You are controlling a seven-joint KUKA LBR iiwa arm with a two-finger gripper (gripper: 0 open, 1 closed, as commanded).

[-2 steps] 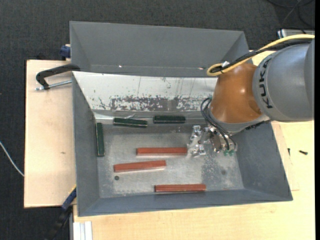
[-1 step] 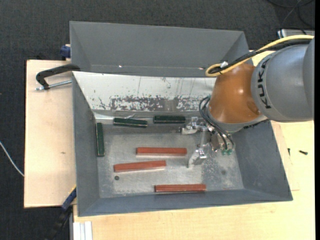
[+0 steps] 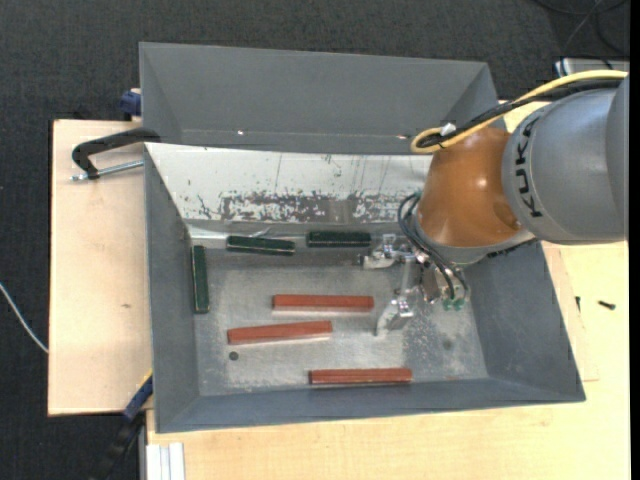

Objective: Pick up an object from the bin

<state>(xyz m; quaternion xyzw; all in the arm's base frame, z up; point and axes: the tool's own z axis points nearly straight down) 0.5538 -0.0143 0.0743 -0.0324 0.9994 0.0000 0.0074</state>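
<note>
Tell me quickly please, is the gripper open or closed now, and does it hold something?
Gripper: open, holding nothing; it hangs beside the right end of the upper red-brown bar.

Arm (image 3: pixel 565 168) from the right, pincer (image 3: pixel 400 308) low, downward.

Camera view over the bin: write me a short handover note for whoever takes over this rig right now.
Gripper: low in the right half of the bin, just off the right end of the upper red-brown bar. I see nothing held.
Things: middle red-brown bar and lower red-brown bar lie flat on the floor toward the front. Two dark green bars lie by the back wall, and a third green bar lies along the left wall.
Done: nothing lifted out yet.
Left: grip one thing, probably the upper bar as the nearest, and raise it clear.
</note>
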